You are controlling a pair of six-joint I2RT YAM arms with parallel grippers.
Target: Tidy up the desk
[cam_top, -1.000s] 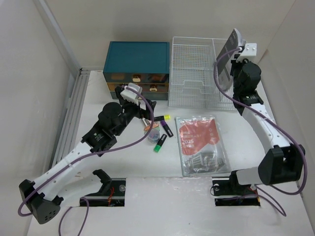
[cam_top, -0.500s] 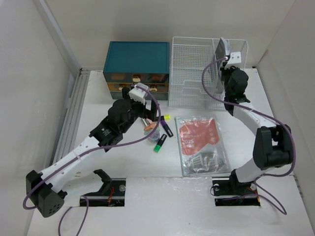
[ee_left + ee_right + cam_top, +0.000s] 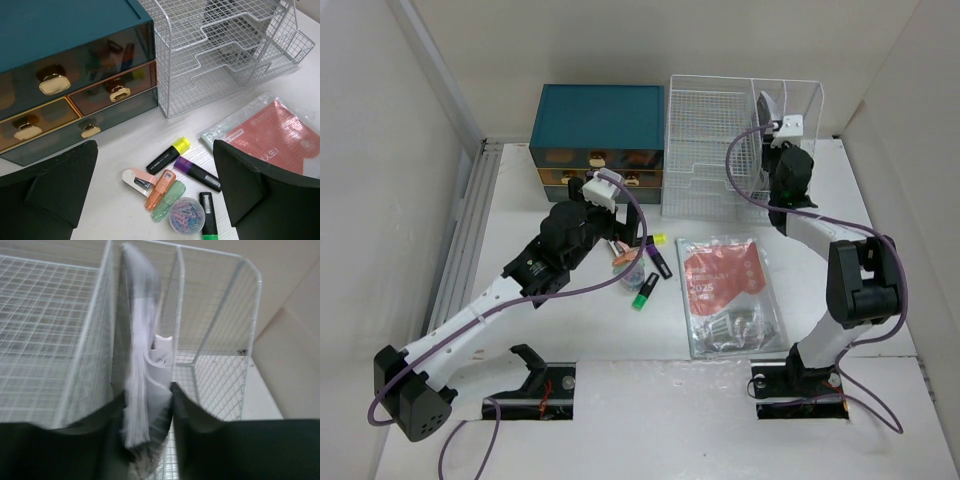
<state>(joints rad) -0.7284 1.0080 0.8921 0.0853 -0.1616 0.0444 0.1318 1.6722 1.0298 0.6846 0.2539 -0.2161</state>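
We see the desk (image 3: 590, 335) spread white under both arms. The left gripper (image 3: 155, 150) gapes wide above the highlighters (image 3: 167, 156), at six o'clock from the teal drawer box (image 3: 598, 115). At one o'clock on the desk, the right gripper (image 3: 147, 405) flanks an upright booklet (image 3: 142, 365) in the wire rack (image 3: 705, 140). Because of blur, we cannot tell whether it is clamped. A plastic pouch (image 3: 725, 275) lies at the rack's six o'clock.
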